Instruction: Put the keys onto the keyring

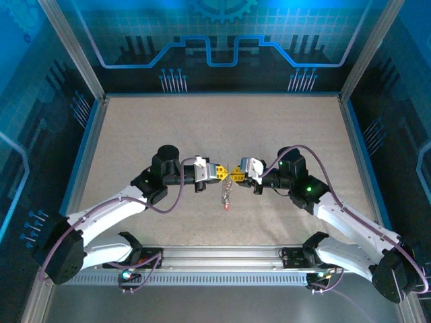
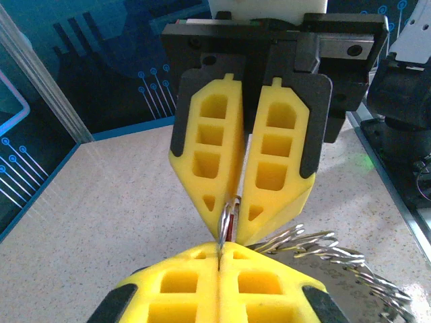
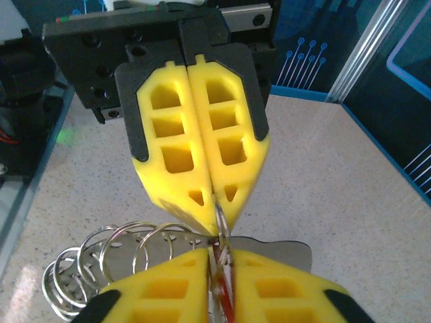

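Note:
Both grippers meet tip to tip above the middle of the table. My left gripper [image 1: 224, 173] [image 2: 220, 247] is shut on the thin edge of a silver ring [image 2: 225, 217] of the keyring. My right gripper [image 1: 236, 173] [image 3: 219, 254] is closing on that ring. The rest of the keyring [image 1: 227, 194] hangs below them as a floppy bunch of silvery loops [image 2: 323, 250] [image 3: 114, 250]. A red bit [image 1: 227, 207] shows at its lower end. A flat silver metal piece [image 3: 286, 247] lies behind the loops.
The speckled beige table [image 1: 168, 128] stretches open all around the grippers. Blue-lit glass walls with metal posts [image 1: 74, 54] close it in. A metal rail [image 1: 222, 259] with the arm bases runs along the near edge.

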